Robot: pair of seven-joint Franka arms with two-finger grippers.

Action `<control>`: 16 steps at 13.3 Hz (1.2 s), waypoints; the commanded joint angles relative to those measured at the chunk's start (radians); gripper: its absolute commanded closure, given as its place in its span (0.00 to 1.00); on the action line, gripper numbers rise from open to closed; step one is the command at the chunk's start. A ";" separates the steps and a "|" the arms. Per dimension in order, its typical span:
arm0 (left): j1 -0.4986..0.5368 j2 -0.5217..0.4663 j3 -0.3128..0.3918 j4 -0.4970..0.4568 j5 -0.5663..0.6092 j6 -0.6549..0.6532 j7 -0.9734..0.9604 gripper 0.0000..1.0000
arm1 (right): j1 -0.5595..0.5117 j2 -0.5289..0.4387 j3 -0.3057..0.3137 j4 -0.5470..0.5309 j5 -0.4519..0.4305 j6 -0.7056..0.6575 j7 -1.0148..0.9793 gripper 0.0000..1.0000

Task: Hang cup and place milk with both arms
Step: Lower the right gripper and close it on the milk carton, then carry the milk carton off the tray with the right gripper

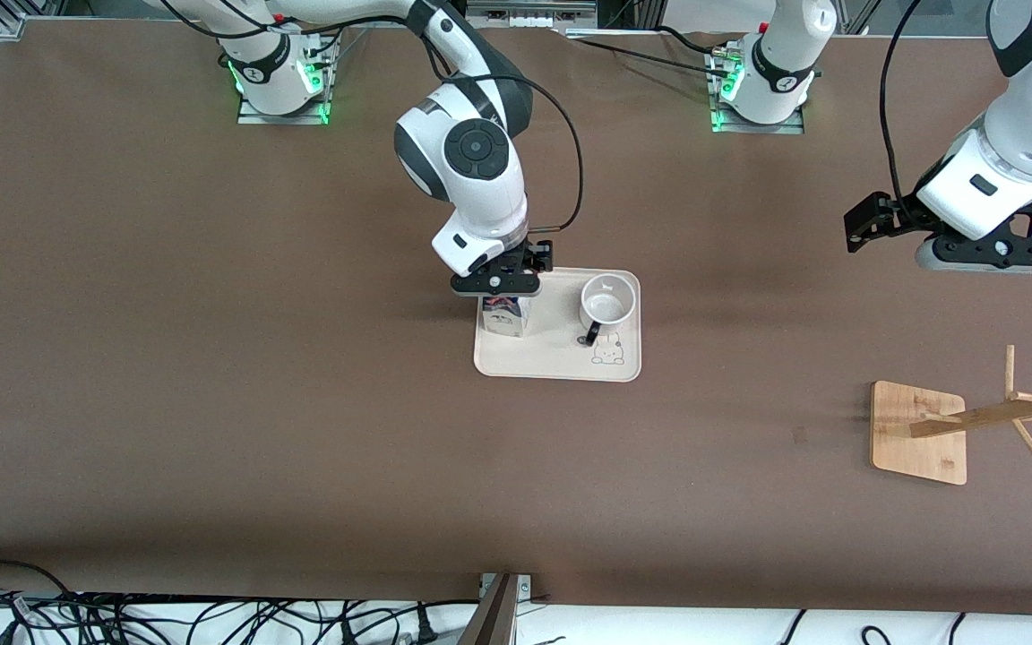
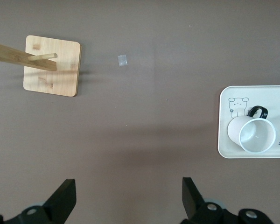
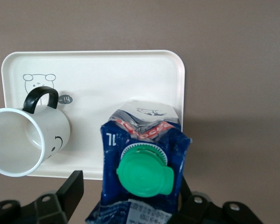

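The milk (image 1: 503, 315), a blue and white carton with a green cap, stands on the cream tray (image 1: 561, 369) at its corner toward the right arm's end. My right gripper (image 1: 498, 285) is down over the milk (image 3: 144, 172), open, one finger (image 3: 72, 189) standing clear of the carton's side. The white cup (image 1: 608, 303) stands upright on the same tray, its black handle toward the front camera; it also shows in the right wrist view (image 3: 28, 140). My left gripper (image 1: 991, 255) is open and empty (image 2: 128, 196), in the air over bare table.
A wooden cup rack (image 1: 919, 433) with pegs stands toward the left arm's end of the table, nearer the front camera than the tray; it also shows in the left wrist view (image 2: 51, 70). Cables lie along the table's front edge.
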 commanded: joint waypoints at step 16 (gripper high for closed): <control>-0.001 0.017 -0.002 0.036 -0.006 -0.025 -0.009 0.00 | -0.239 -0.109 -0.021 0.017 0.102 -0.183 -0.374 0.65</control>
